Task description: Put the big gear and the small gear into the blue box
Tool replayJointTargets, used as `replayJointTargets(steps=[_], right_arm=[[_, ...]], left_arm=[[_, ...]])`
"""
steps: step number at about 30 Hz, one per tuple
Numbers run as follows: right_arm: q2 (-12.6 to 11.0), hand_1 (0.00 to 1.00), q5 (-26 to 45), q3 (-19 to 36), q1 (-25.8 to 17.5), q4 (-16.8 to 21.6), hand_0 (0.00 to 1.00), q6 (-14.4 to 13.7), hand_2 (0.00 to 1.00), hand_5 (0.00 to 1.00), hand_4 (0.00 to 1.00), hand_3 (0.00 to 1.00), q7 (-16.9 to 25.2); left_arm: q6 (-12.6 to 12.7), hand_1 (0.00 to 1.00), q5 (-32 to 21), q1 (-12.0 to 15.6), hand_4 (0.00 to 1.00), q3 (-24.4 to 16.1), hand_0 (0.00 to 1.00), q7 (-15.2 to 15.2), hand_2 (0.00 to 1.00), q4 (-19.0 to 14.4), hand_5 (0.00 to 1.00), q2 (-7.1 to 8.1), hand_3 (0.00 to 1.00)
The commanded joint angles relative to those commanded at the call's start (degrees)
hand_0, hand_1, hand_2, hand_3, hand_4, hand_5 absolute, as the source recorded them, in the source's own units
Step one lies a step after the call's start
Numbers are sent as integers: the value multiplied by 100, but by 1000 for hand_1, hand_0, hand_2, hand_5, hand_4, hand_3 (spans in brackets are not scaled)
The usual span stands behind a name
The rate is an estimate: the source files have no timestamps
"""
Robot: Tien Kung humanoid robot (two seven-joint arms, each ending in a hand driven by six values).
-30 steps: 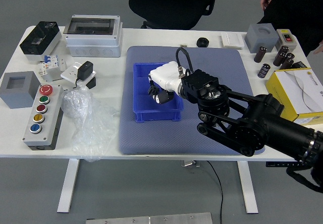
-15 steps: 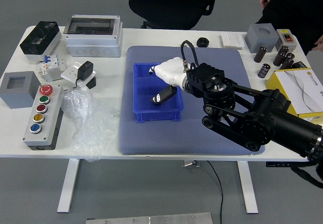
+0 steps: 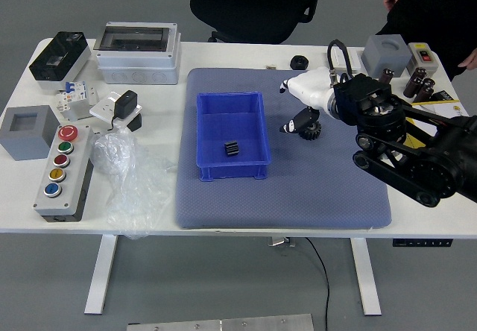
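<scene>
Robot hand (image 3: 314, 91), fingers parted and empty, hovers right by a black gear (image 3: 313, 131); left of it, another gear (image 3: 232, 149) lies inside the blue box (image 3: 233, 171).

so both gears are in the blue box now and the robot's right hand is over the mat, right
Not both: the head view shows only one gear in the blue box. The other gear is on the mat, outside the box. The robot's right hand is indeed over the mat.
</scene>
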Motion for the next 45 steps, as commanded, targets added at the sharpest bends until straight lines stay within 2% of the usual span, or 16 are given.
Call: replayJointTargets(steps=[1,6,7,12,13,18,19,30,31,33,45], right_arm=[[-22,590,35,-5,-9,-48,585,48,732,365,818,812,1],[-26,590,164,-30,-28,-247,585,190,732,365,818,812,16],[-16,590,173,-28,-29,-286,574,212,759,287,804,817,19],[35,590,163,-4,-18,-408,574,287,759,287,804,817,33],[45,587,140,3,-14,-422,567,301,770,166,772,822,35],[95,587,32,31,9,-533,567,349,770,166,772,822,40],[103,578,17,35,11,-558,556,352,780,90,760,852,42],[272,581,-13,5,92,-1009,557,134,786,84,755,874,238],[297,593,15,-14,106,-1069,569,109,792,75,770,915,270],[348,593,90,-50,135,-1180,569,74,792,75,770,915,329],[559,613,598,-328,259,-1658,593,163,818,89,800,946,482]], left_arm=[[1,824,-1,1,592,1,857,-1,820,1,372,2,770],[2,824,9,-4,592,-4,857,-10,820,0,372,6,770],[0,824,13,-9,592,-7,857,-11,821,-1,372,4,771],[-1,824,24,-18,592,-9,857,-16,821,-2,372,-1,771],[0,824,22,-17,592,-5,857,-16,820,-1,371,-1,770],[3,824,22,-15,592,4,857,-18,820,0,371,4,770],[3,824,23,-17,592,3,857,-18,820,0,372,3,771],[1,824,20,-36,592,29,856,-20,820,0,372,-32,771],[2,824,20,-38,592,29,857,-20,820,0,372,-36,771],[2,824,25,-42,592,28,857,-20,820,-1,372,-39,771],[-1,824,92,-58,593,-17,857,-18,820,-8,371,-52,770]])
